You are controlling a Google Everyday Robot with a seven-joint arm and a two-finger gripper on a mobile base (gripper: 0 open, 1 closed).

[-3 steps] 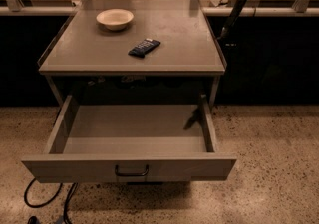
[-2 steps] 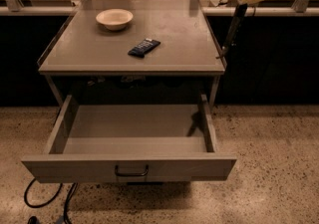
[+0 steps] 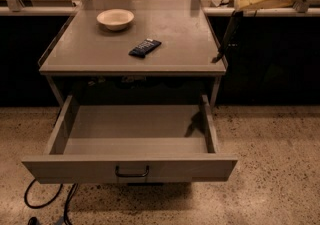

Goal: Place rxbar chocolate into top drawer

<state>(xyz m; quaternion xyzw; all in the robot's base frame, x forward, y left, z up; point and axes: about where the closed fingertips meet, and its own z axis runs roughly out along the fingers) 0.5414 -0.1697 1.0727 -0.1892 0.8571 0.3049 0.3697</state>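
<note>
Gripper (image 3: 218, 59) is hanging right of centre, clench state not discernible; rxbar chocolate (image 3: 145, 47) is lying to its left, long axis running lower-left to upper-right.

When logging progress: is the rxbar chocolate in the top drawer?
No, the rxbar chocolate lies on the tabletop above the open top drawer; the gripper hangs at its edge.
</note>
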